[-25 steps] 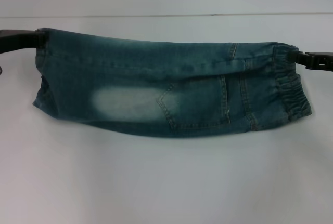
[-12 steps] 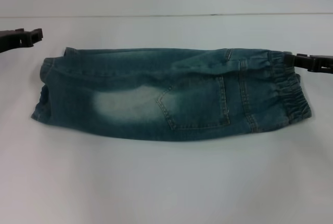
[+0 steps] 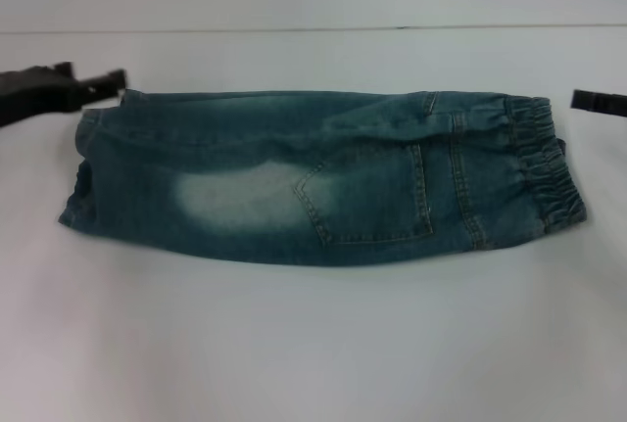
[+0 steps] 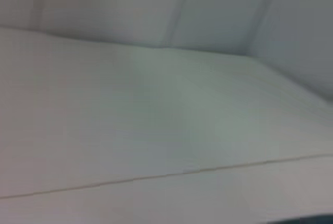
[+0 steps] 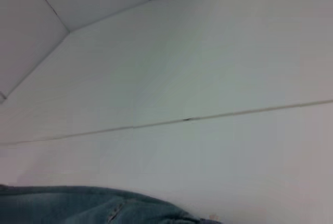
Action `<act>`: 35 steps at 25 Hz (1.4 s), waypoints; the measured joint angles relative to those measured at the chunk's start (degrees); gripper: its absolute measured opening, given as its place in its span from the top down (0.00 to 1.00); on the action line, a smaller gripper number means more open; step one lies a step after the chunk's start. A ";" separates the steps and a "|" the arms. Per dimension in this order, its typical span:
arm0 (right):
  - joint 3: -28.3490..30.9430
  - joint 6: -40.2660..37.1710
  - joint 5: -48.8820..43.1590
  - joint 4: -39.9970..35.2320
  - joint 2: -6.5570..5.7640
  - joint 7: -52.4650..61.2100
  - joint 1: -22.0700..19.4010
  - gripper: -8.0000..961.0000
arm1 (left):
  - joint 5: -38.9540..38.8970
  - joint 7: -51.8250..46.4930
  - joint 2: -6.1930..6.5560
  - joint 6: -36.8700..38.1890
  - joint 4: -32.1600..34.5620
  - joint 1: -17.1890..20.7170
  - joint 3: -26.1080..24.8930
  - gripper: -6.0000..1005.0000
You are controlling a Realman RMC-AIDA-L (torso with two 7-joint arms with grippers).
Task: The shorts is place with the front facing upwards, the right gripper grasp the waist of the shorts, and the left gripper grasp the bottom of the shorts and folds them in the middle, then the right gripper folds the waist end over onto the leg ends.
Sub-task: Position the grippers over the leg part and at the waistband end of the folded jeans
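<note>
Worktop (image 3: 313, 344): white, plain; bare strip nearest the robot, a thin seam line across the far side.
Shorts (image 3: 323, 179): lying flat mid-worktop, folded lengthwise into a long band. Back patch pocket faces up right of centre, pale faded patch left of centre. Elastic waistband at the robot's right end, leg hems at its left end. A denim edge also shows in the right wrist view (image 5: 88, 203).
Left tool (image 3: 103, 79): at the left edge, just beyond the far corner of the leg hems, very near the cloth; contact cannot be judged. Holds nothing visible; fingers apart.
Right tool (image 3: 598, 102): only a black tip at the right edge, apart from the waistband with a gap of worktop between. Apart or together, cannot tell.
Far: pale wall behind the worktop.
</note>
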 joint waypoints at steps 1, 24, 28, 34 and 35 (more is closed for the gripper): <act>-0.48 -1.66 -0.61 -1.15 -0.58 1.64 -0.07 0.22 | 0.00 0.00 0.00 0.00 0.00 0.00 0.00 0.26; -17.79 -20.94 -25.40 -17.66 -0.08 19.83 10.55 0.01 | 1.57 7.93 -0.13 21.08 -3.31 0.40 2.81 0.07; -19.77 -18.10 -27.13 -15.16 0.98 19.92 11.46 0.02 | 1.37 7.97 -0.24 21.10 -3.35 0.49 2.57 0.07; -22.67 -15.02 -27.42 -12.11 1.19 20.01 11.77 0.01 | 1.30 7.99 -0.52 20.43 -3.48 0.91 2.48 0.07; -22.83 -14.75 -27.48 -11.98 1.30 20.02 11.77 0.01 | 1.26 7.96 -0.57 20.43 -3.49 0.92 2.48 0.07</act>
